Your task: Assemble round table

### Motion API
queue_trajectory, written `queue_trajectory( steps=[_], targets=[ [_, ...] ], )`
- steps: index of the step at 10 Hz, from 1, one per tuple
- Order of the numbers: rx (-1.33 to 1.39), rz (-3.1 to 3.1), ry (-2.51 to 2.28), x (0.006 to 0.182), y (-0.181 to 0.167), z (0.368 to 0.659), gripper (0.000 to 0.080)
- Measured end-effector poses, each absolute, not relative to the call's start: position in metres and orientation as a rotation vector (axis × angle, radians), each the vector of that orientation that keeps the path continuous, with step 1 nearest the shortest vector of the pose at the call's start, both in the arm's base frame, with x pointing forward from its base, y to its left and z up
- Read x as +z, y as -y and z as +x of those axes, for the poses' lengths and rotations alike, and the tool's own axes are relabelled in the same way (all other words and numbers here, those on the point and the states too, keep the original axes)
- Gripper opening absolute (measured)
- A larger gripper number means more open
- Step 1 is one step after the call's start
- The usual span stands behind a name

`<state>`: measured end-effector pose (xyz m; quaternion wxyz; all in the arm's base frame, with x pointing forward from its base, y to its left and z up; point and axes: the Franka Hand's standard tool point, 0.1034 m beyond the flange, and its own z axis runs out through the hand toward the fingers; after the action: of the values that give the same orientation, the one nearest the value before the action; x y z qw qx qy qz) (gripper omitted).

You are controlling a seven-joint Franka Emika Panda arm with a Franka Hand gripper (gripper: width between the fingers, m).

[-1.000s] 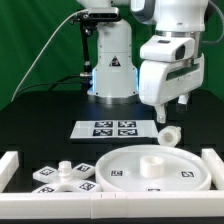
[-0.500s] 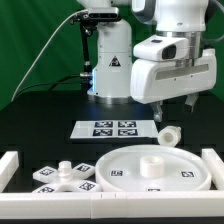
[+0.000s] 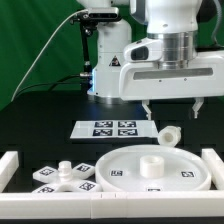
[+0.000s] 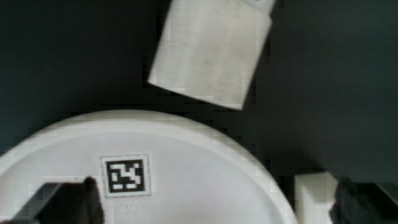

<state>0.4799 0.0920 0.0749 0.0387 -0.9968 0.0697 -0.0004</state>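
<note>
The large rimmed round disc (image 3: 125, 165) lies flat at the front of the table, with a raised hub in its middle. The short cylindrical leg (image 3: 168, 134) lies on the table just behind the disc, toward the exterior view's right. The four-armed cross-shaped base (image 3: 62, 178) lies at the front, toward the exterior view's left. My gripper (image 3: 173, 108) hangs open and empty above the disc, its fingers spread wide and clear of it. In the wrist view my gripper (image 4: 214, 205) is over the disc (image 4: 178, 150), and the leg (image 4: 317, 192) shows at the top.
The marker board (image 3: 115, 128) lies flat behind the disc. A white blocky border rail (image 3: 10, 165) frames the front of the table on both sides. The robot base (image 3: 110, 70) stands at the back.
My gripper has turned about its vertical axis, so its fingers now stand side by side across the exterior view. It stays open and empty above the disc. The parts have not moved.
</note>
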Motion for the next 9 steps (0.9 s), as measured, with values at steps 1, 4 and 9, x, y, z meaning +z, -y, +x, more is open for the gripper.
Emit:
queue_trajectory(
  steps=[1,4,9],
  targets=[
    [0.004,-3.045,-0.297,0.074,-0.094,0.479,0.0649],
    [0.092,-3.04,-0.347,0.07,-0.09,0.474,0.0649],
    [0.521,-2.915,-0.469,0.068,-0.079,0.483,0.0649]
  ],
)
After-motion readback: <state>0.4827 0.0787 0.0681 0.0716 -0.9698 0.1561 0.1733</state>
